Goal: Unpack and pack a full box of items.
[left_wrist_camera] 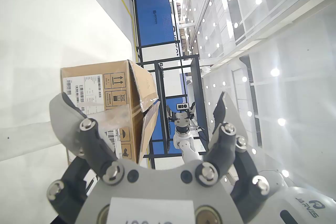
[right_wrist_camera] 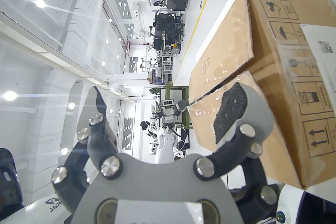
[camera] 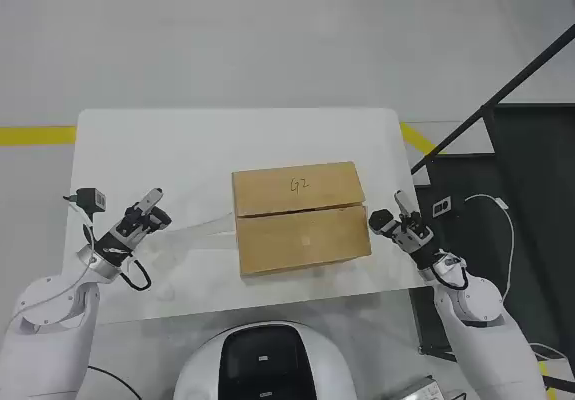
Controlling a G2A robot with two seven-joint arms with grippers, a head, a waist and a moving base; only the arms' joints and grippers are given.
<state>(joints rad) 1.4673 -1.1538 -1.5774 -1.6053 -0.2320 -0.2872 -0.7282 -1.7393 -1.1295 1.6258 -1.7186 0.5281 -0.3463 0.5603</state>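
A brown cardboard box point(camera: 299, 217) stands in the middle of the white table point(camera: 167, 140), its two top flaps folded down and meeting along a seam. My left gripper point(camera: 151, 206) hovers open to the left of the box, apart from it, with nothing between its fingers. In the left wrist view the box point(left_wrist_camera: 110, 93) shows its labelled end and slightly raised flaps, beyond the open left gripper point(left_wrist_camera: 141, 109). My right gripper point(camera: 388, 214) stands open just off the box's right end. In the right wrist view the box point(right_wrist_camera: 275, 78) lies close beside one finger point(right_wrist_camera: 231, 109) of the open right gripper point(right_wrist_camera: 168, 104).
A strip of clear tape point(camera: 202, 230) trails from the box's left end across the table. A black metal frame point(camera: 527, 130) stands past the table's right edge. A yellow floor line point(camera: 17, 135) runs behind the table at left.
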